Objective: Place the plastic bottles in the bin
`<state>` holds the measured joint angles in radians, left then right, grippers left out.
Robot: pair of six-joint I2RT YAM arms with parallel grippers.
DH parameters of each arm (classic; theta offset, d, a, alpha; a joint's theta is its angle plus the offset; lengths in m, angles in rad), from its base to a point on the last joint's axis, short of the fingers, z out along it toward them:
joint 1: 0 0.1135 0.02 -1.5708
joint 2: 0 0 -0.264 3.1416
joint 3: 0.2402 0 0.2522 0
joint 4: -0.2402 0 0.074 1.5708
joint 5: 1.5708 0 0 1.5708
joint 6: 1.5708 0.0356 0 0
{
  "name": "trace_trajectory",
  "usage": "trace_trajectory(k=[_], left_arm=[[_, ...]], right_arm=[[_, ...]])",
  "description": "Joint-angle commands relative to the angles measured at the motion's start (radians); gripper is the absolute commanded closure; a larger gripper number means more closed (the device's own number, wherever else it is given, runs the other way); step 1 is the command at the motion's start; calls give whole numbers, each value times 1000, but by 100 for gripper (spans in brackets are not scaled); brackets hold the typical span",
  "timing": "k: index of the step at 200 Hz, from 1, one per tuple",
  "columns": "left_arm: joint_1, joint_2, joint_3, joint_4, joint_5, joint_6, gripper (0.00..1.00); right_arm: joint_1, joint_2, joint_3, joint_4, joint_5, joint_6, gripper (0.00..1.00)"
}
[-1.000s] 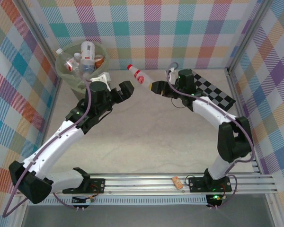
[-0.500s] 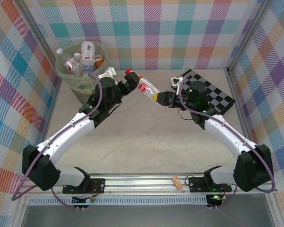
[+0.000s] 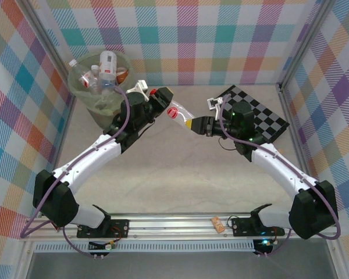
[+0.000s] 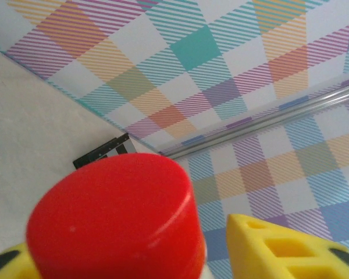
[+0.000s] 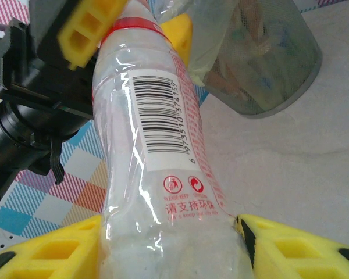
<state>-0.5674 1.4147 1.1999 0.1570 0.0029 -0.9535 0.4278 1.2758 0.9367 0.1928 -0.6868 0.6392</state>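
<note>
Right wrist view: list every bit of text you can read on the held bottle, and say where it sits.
"请支持环保": red print low on the label of the bottle, under two round icons.
"6 973510 374159": digits beside the barcode.
Tiny English lines by the icons: too small to read.

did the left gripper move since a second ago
Yes. The left gripper moved toward the back wall, reaching the red cap of the bottle.
</note>
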Motion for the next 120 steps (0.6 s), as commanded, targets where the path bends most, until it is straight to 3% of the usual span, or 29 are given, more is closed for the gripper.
trace_trajectory(k=[1, 45, 120], left_arm=[[5, -31, 40, 15, 25, 4, 56], [5, -46, 78, -56, -3, 50, 62], [29, -24, 163, -151, -49, 134, 62]], right_arm=[[6, 26, 4, 19, -8, -17, 46], [6, 48, 32, 3, -7, -24, 36], [3, 31, 164, -234, 69, -153, 0]])
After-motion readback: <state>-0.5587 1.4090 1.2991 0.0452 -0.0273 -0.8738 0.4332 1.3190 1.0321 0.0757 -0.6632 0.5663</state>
